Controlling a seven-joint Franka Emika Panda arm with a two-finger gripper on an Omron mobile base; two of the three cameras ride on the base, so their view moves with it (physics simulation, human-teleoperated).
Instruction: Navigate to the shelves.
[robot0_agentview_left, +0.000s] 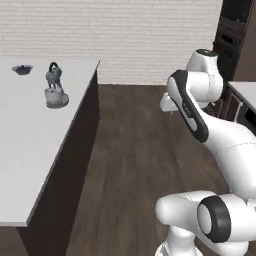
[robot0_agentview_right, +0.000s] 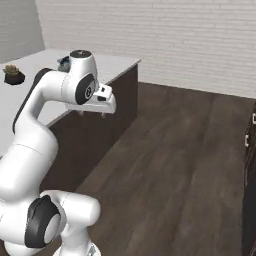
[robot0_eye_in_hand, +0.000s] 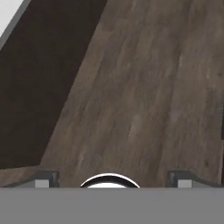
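Robot base and arm: nearest item, white with dark joints, folded high and compact over the base, probably a carrying posture for driving, not for reaching.

Pincer: hangs below the wrist, pointing down at the floor, clear of the tabletop. In the hand view its two fingertips stand well apart with nothing between them; empty, as suits a task that only asks for travel.

Tabletop: pale slab on a dark island, to the arm's left. Holds a stand mixer with a bowl, a dark bowl near the far edge, and a small potted plant. All are set back from the aisle side, so none should be brushed by a passing base.

Floor: dark wood planks, an open aisle running ahead to a white brick wall.

Dark cabinets: tall unit at the right end of the wall.

Shelves: not located in these views; the visible wall is bare. Judgement: the base must turn or drive on before the board comes into sight; navigation looks early.
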